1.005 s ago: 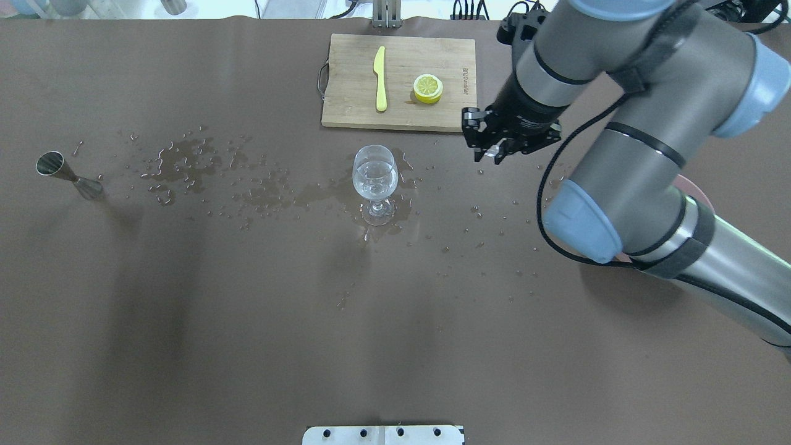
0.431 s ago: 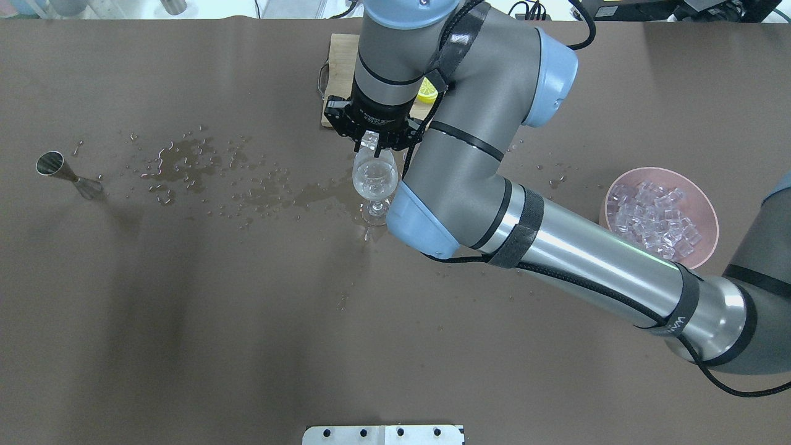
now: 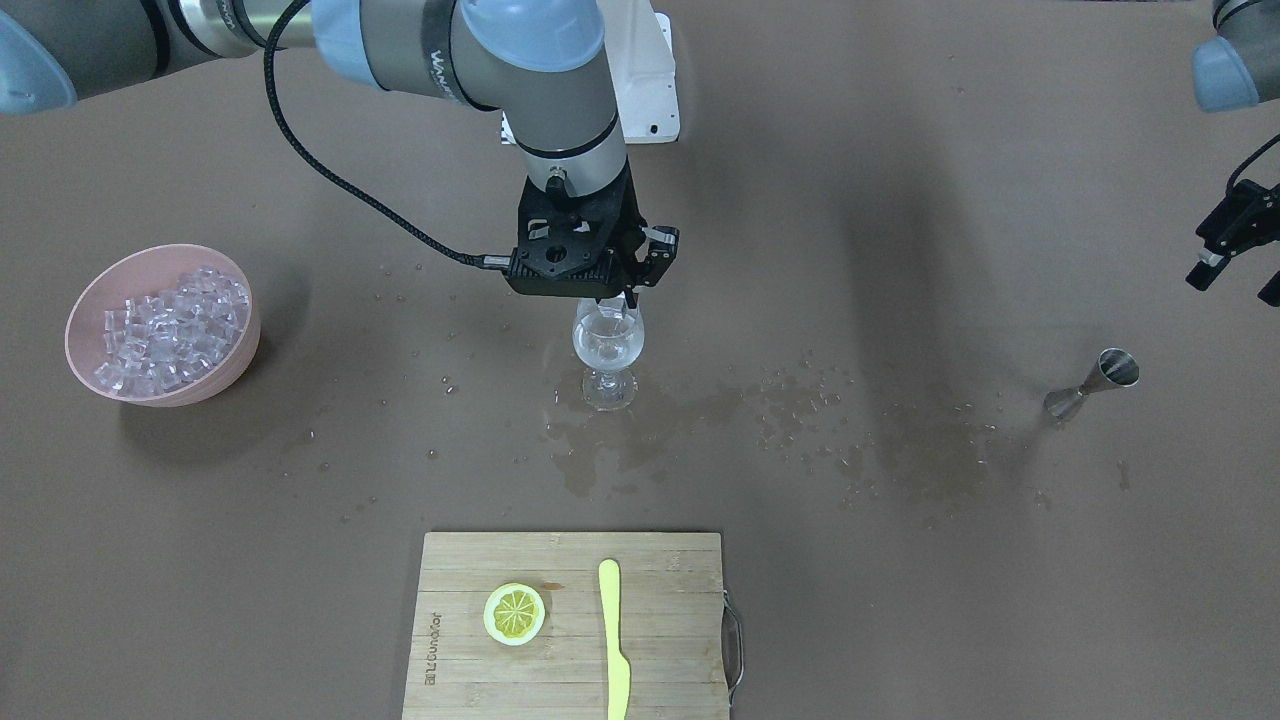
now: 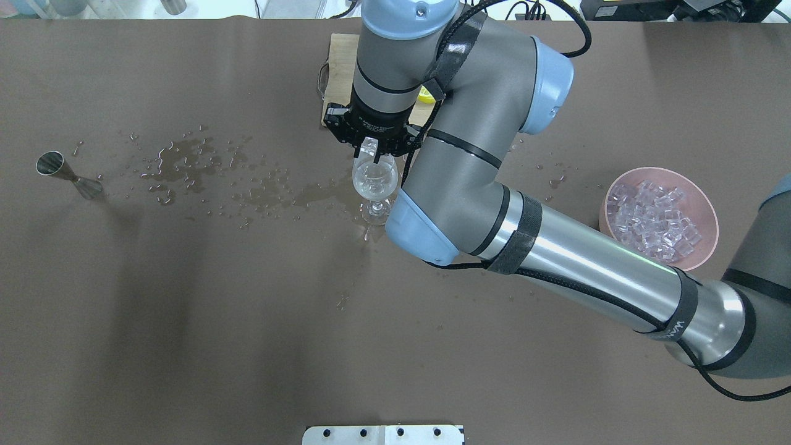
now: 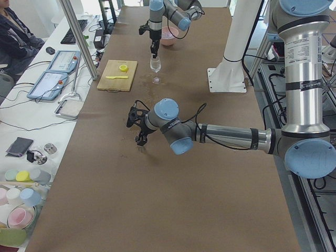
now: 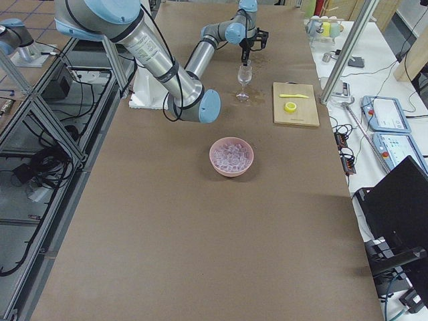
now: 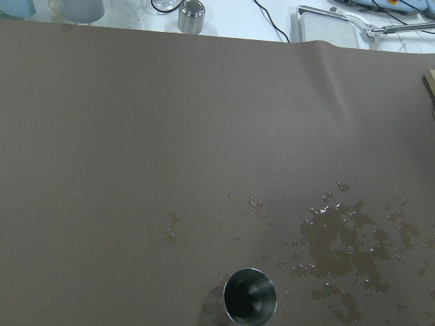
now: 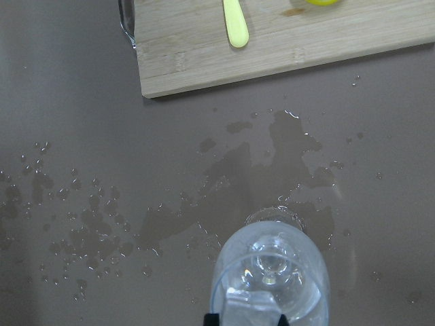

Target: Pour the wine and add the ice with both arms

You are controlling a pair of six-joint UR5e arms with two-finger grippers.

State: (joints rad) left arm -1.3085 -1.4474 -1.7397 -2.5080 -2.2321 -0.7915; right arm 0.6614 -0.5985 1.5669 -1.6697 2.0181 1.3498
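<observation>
brown matte table [image 4: 185, 346], spill-wet. right arm [image 4: 556, 247] overhangs the bamboo board [image 3: 660, 600]. round pink bowl [image 3: 225, 375] holding ice [image 3: 165, 325]. stemmed glass [image 3: 607, 345] holding wine [image 3: 606, 354]. steel jigger [image 3: 1090, 385]. right gripper [image 4: 374, 148] pinches one cube [image 8: 250, 311] above glass; left gripper [image 3: 1235, 283] spread, empty.

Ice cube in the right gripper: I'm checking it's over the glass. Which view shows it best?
Right wrist view: the ice cube sits large above the glass mouth. Overhead and front views show it small in the right gripper; elsewhere it is hidden or too small.
</observation>
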